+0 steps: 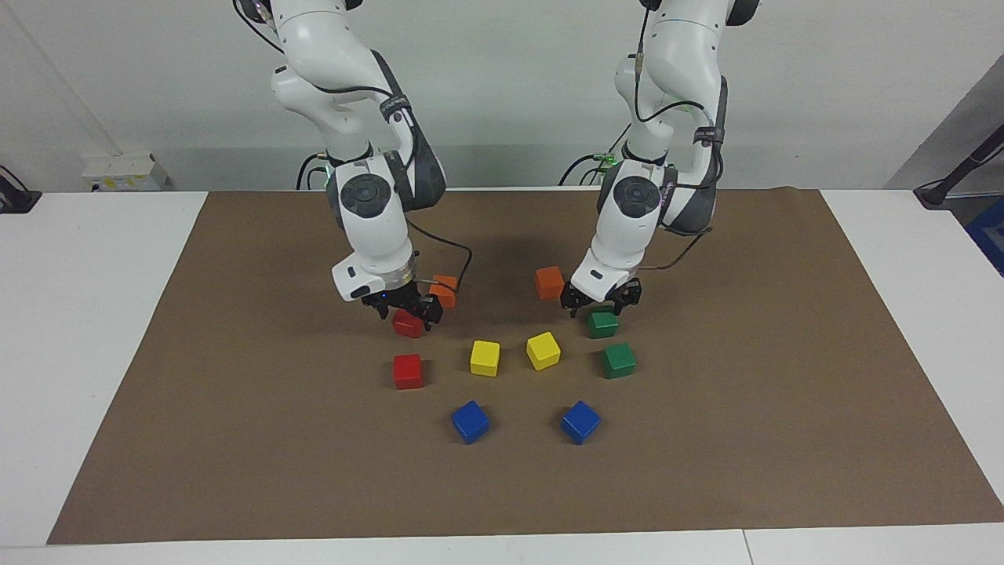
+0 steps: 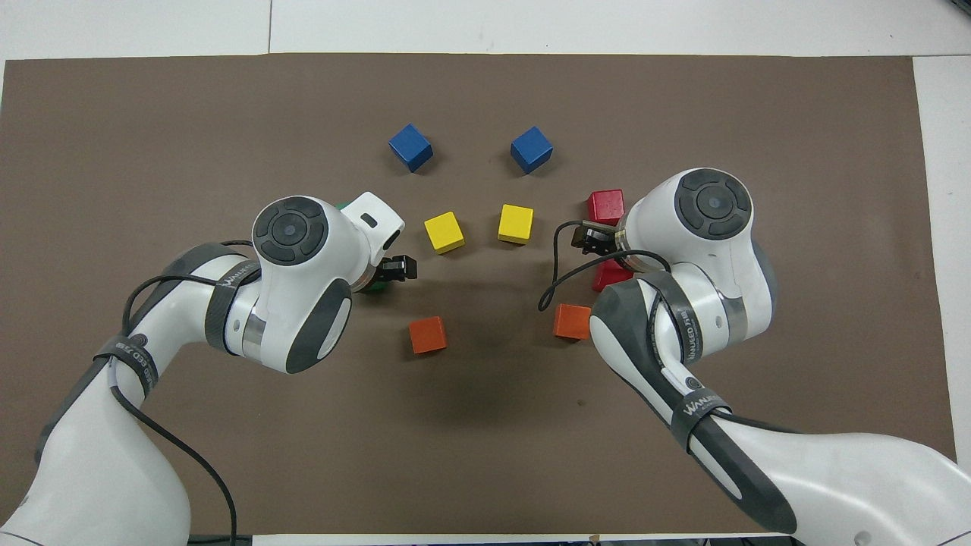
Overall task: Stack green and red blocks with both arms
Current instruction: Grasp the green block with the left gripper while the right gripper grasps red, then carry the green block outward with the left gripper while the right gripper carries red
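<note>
Your blue cubes [image 1: 470, 421] lie untouched; right hand [image 1: 407, 308] hovers over a red block [image 1: 409, 324], left hand [image 1: 602, 301] straddles a green block [image 1: 602, 324], fingers apart, risking knocking it.

Plain, unpatterned cubes: two bright red [image 1: 408, 371] [image 1: 408, 324], two dark green [image 1: 619, 360] [image 1: 602, 323], two orange [image 1: 549, 282] [image 1: 444, 291], two yellow [image 1: 485, 358] [image 1: 543, 350], two blue [image 1: 470, 421] [image 1: 580, 421] — on a brown mat [image 1: 235, 439]. Arms white, joint caps dark grey — grippers black [image 1: 406, 308] [image 1: 601, 299].

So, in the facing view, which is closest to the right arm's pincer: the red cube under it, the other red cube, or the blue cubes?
From the right pincer:
1. Red cube, directly beneath.
2. Second red cube, farther from the robots.
3. Blue cube, farther out.
4. Blue cube, toward the left arm's end.
</note>
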Controlling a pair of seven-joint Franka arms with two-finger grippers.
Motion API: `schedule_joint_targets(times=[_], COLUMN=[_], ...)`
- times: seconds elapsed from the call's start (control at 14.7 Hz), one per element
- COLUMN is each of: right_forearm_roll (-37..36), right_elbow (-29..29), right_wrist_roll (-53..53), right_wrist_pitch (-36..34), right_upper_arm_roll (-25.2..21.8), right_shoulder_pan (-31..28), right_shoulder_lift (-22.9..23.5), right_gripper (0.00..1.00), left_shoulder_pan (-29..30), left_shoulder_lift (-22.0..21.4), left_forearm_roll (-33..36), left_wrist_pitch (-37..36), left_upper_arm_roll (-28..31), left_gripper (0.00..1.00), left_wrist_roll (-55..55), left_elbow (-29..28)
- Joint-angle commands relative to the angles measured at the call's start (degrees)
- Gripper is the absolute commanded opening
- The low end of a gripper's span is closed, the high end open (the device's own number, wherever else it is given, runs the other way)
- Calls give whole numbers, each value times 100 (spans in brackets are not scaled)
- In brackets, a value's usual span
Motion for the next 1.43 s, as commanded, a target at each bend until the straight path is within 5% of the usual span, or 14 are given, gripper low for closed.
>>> schedule_joint_targets(times=[0.0, 0.61, 0.68, 0.75, 0.82, 0.89, 1.36], right_forearm_roll=[70, 70, 70, 70, 70, 70, 34], right_elbow=[-260, -523, -523, -523, -515, -462, 794], right_wrist_roll=[84, 5, -12, -117, -257, -407, -3225], right_wrist_pitch=[227, 262, 262, 262, 245, 175, -950], right_upper_arm_roll=[-4, -4, -4, -4, -4, -4, -12], right_shoulder_pan=[-13, 5, 5, 5, 5, -30, -1171], right_shoulder_lift=[-92, -180, -180, -180, -180, -171, 57], right_gripper=[100, 98, 88, 66, 21, 0, 0], left_shoulder_pan=[-43, 1, -8, -34, -61, -52, 158], left_shoulder_lift=[-40, 224, 224, 224, 215, 198, -188], left_forearm_roll=[-37, -28, 16, 42, 77, 147, 245], left_wrist_pitch=[521, 1103, 1094, 1051, 989, 884, 25], left_upper_arm_roll=[61, 69, 69, 78, 87, 87, 96], left_gripper=[100, 95, 85, 67, 31, 0, 0], left_wrist_roll=[-41, -23, -23, -23, -23, -23, 3], left_elbow=[-336, -416, -425, -442, -477, -486, -127])
